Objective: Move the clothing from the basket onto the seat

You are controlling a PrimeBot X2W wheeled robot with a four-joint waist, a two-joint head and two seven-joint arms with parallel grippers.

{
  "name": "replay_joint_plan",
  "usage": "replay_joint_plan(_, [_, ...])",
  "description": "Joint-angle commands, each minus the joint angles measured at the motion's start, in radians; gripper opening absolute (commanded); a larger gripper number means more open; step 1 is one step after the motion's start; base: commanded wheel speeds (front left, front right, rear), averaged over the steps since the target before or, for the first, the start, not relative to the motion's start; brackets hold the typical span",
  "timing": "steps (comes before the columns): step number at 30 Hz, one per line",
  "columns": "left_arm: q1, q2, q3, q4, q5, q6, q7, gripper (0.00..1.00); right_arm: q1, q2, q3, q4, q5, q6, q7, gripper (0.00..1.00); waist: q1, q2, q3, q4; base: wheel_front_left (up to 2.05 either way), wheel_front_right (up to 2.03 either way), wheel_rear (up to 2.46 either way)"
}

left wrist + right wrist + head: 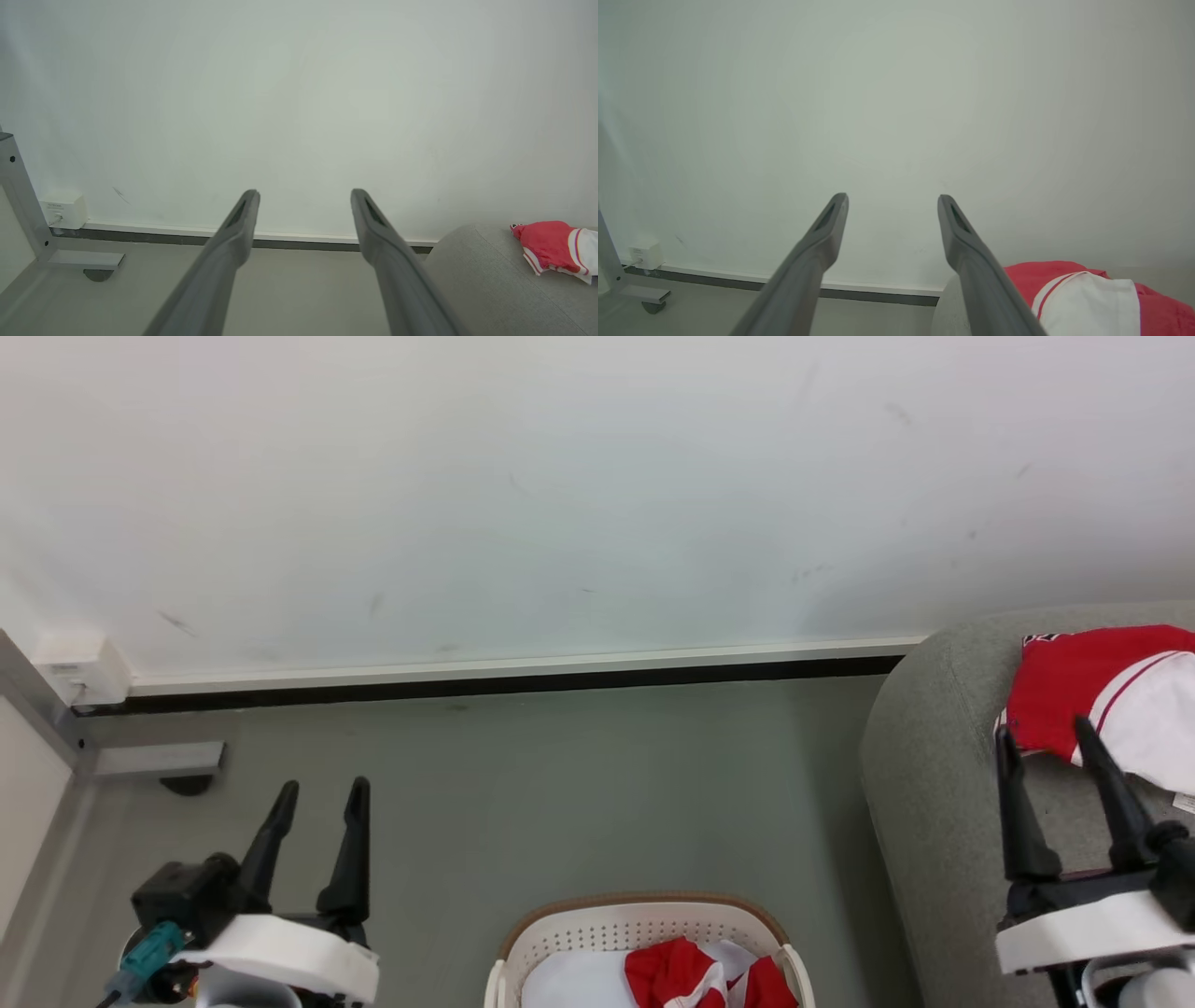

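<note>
Head view: one soft red-and-white sports garment (1074,691) lies on the grey fabric seat (934,784); a second red garment (672,975) sits in the cream perforated plastic basket (644,919). Left gripper (324,791) and right gripper (1043,727) stand spread, empty. Judged next: reach in, pinch the second garment.

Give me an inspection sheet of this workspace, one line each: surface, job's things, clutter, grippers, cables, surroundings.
Surface: grey floor, with the basket standing on it.
Job's things: one red garment lies on the seat; the other red garment sits in the basket.
Clutter: white cloth in the basket, beside the garment.
Grippers: left gripper open, holding nothing; right gripper open, holding nothing, near the seat.
Cables: teal plug with a lead at the left wrist.
Surroundings: white wall, wall box, grey frame foot.
</note>
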Motion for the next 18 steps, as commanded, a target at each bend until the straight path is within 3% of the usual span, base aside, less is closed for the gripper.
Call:
replay_joint_plan(1, [0.016, -0.008, 0.018, 0.002, 0.018, -0.011, 0.0, 1.0, 0.025, 0.014, 0.006, 0.003, -0.005, -0.003, -0.012, 1.0, 0.0002, 0.0, 0.002, 0.004, 0.0, 0.0, 0.0])
replay_joint_plan(9, [0.047, -0.071, 0.135, 0.019, 0.107, -0.061, 0.0, 1.0, 0.073, 0.082, 0.015, 0.042, -0.006, -0.003, -0.045, 1.0, 0.0002, 0.0, 0.011, 0.002, 0.0, 0.0, 0.0])
replay_joint_plan(18, [0.099, -0.15, 0.247, 0.018, 0.189, -0.115, 0.0, 1.0, 0.125, 0.114, 0.035, -0.045, -0.012, -0.003, -0.045, 1.0, 0.0002, 0.0, 0.011, -0.016, 0.0, 0.0, 0.0])
